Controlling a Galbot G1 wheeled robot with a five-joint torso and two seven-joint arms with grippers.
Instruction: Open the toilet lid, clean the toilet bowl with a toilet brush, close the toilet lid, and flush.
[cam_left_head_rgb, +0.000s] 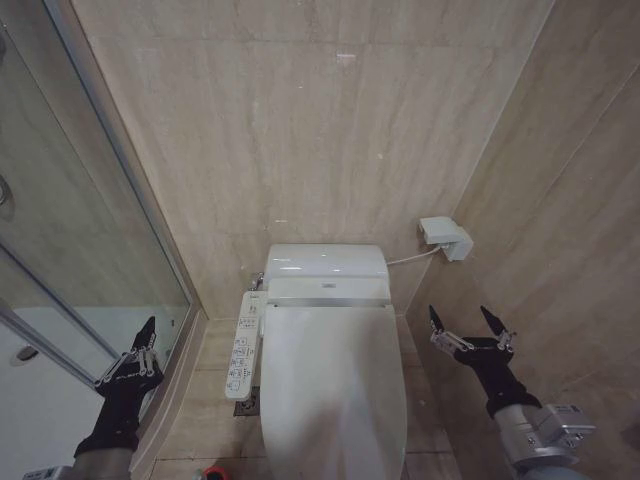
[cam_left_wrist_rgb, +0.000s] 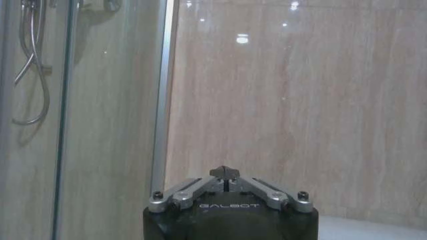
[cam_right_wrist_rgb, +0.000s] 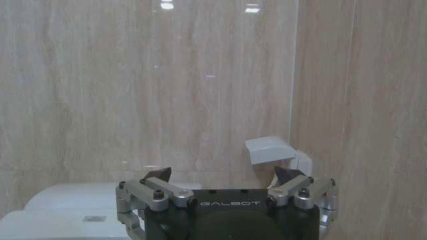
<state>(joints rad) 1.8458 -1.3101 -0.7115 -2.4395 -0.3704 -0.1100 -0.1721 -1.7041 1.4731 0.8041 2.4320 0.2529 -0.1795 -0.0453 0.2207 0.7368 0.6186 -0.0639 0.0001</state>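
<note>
Closed toilet lid (cam_left_head_rgb: 335, 385) lies between both grippers, seemingly untouched.

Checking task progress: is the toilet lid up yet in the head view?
No, the toilet lid lies flat and closed over the bowl, with the left gripper and right gripper hovering off either side.

toilet lid (cam_left_head_rgb: 335, 385) front cut off by the frame edge, closed lid hiding the bowl
</note>
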